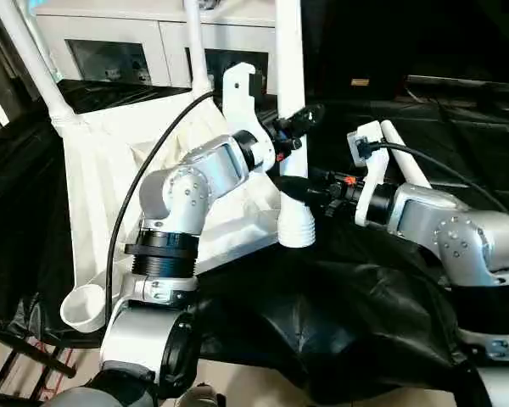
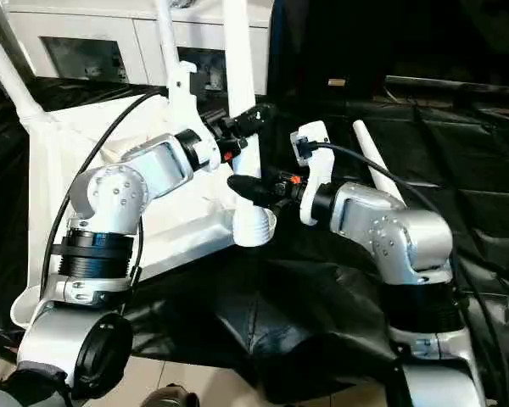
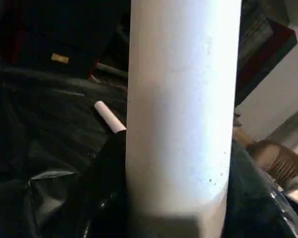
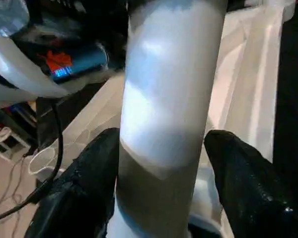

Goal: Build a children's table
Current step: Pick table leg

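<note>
**Both grippers on an upright leg at a corner socket**

Left gripper (image 1: 295, 127) is closed across the shaft of the leg (image 1: 290, 76), higher up; the left wrist view shows the white tube pressed between the black fingers (image 3: 107, 163). The right gripper (image 2: 253, 188) is set around the same leg lower down, just above its ribbed foot end, and in the right wrist view its fingers (image 4: 248, 183) stand to either side of the tube with a slight gap visible, so a loose guiding hold rather than a firm clamp is judged. Two holds, one high and one low, are presumably used so that the leg is kept straight while it is seated.

The leg stands nearly vertical, its long axis running up and down, with the ribbed end pointing down into the near corner socket (image 1: 297, 227) of the tabletop (image 1: 93, 170). The tabletop lies underside up on the black cloth (image 1: 356, 314), tilted slightly. Two further legs (image 1: 34, 59) already rise from its far corners. A fourth leg (image 1: 403, 157) lies flat on the cloth beside the right arm, and one near corner socket (image 1: 83, 309) is seen unfilled.
</note>
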### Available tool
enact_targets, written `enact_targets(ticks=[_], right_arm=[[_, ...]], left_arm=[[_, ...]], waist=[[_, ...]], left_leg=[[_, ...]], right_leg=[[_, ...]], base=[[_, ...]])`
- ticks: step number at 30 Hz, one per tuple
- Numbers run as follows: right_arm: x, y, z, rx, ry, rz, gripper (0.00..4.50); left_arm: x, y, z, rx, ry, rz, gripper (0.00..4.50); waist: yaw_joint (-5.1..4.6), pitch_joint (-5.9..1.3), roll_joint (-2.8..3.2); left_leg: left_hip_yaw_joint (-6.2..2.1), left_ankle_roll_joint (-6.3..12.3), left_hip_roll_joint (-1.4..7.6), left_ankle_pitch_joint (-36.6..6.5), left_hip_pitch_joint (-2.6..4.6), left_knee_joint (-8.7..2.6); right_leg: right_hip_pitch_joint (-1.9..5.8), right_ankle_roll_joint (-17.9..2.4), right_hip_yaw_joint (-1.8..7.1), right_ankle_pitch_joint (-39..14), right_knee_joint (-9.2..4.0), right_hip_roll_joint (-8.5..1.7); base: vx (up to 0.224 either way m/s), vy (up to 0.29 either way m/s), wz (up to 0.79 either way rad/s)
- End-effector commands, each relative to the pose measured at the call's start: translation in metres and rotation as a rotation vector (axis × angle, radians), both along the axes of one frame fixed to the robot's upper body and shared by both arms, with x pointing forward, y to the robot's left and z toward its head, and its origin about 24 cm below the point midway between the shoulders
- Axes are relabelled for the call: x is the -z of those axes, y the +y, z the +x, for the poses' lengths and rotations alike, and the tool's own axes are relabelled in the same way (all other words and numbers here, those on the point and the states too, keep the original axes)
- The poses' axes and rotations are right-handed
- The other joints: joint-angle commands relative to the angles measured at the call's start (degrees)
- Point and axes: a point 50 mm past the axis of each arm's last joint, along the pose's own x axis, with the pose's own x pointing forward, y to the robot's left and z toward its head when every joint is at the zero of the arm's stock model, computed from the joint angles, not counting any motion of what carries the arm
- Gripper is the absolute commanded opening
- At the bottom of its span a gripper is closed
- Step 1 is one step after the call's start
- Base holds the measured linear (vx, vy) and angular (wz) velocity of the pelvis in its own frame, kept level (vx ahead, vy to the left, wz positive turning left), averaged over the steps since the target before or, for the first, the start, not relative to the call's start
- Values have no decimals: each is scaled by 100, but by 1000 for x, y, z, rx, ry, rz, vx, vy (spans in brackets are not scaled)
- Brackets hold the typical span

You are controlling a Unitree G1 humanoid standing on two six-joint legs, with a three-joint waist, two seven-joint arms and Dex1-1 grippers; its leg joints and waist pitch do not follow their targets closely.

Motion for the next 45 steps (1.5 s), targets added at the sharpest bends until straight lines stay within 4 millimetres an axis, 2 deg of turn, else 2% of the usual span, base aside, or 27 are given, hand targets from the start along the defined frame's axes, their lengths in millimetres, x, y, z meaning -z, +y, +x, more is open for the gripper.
enact_targets(ticks=[1,4,8,22,23,27,28,30,31,36,37,39,45], right_arm=[[-3,-4,1,-1,20,0,292],[-1,-5,1,-6,33,-8,292],[0,-5,0,-15,41,-14,292],[4,-2,-5,-65,61,-18,292],[5,-1,-5,-66,63,-17,275],[6,-1,-6,-73,73,-15,255],[8,-1,-7,-76,78,-12,233],[8,-1,-8,-78,82,-11,233],[8,0,-8,-78,83,-10,213],[9,0,-8,-79,86,-10,195],[10,0,-8,-79,86,-11,228],[10,0,-8,-79,87,-12,261],[11,0,-9,-77,83,-32,273]], left_arm=[[-10,-3,-5,23,-98,48,186],[-10,-7,-8,48,-127,83,185],[-10,-12,-13,87,-147,96,185],[-10,-21,-24,187,-172,91,185],[-10,-21,-24,188,-172,89,185],[-10,-20,-24,190,-172,81,185],[-10,-19,-24,191,-173,79,185],[-11,-19,-24,191,-173,76,185],[-11,-19,-23,191,-173,74,185],[-12,-18,-23,189,-172,70,185],[-12,-18,-23,188,-172,70,185],[-12,-18,-23,188,-172,70,185],[-12,-18,-23,190,-174,70,185]], waist=[[11,-501,-139],[8,-503,-148],[1,-501,-143],[2,-505,-139],[-4,-501,-141],[-5,-501,-140],[-2,-502,-141],[0,-506,-142],[-1,-506,-142],[-2,-505,-138],[-2,-503,-139],[3,-505,-139],[1,-506,-134]], left_leg=[[-101,80,255,-712,57,-390],[-93,68,254,-618,47,-381],[-84,78,249,-628,46,-373],[-87,67,256,-628,48,-368],[-86,72,254,-639,44,-370],[-85,75,252,-654,49,-369],[-85,76,254,-655,54,-368],[-85,80,256,-640,51,-367],[-87,76,257,-636,48,-368],[-90,63,256,-635,44,-369],[-88,61,257,-652,48,-371],[-86,60,251,-644,50,-367],[-90,58,258,-639,49,-370]], right_leg=[[369,-369,272,-2006,-434,-372],[369,-441,279,-1794,-402,-376],[372,-533,275,-1810,-403,-380],[371,-549,279,-1800,-392,-375],[374,-567,276,-1808,-395,-375],[374,-549,276,-1869,-407,-376],[370,-550,277,-1860,-405,-375],[373,-557,277,-1838,-403,-376],[374,-560,276,-1826,-398,-377],[376,-557,275,-1817,-396,-375],[374,-555,275,-1834,-400,-375],[376,-553,277,-1837,-401,-378],[375,-562,275,-1806,-395,-373]], base=[[0,0,0],[0,0,0],[0,0,0],[0,0,0],[0,0,0],[0,0,0],[0,0,0],[0,0,0],[0,0,0],[0,0,0],[0,0,0],[0,0,0],[0,0,0]])
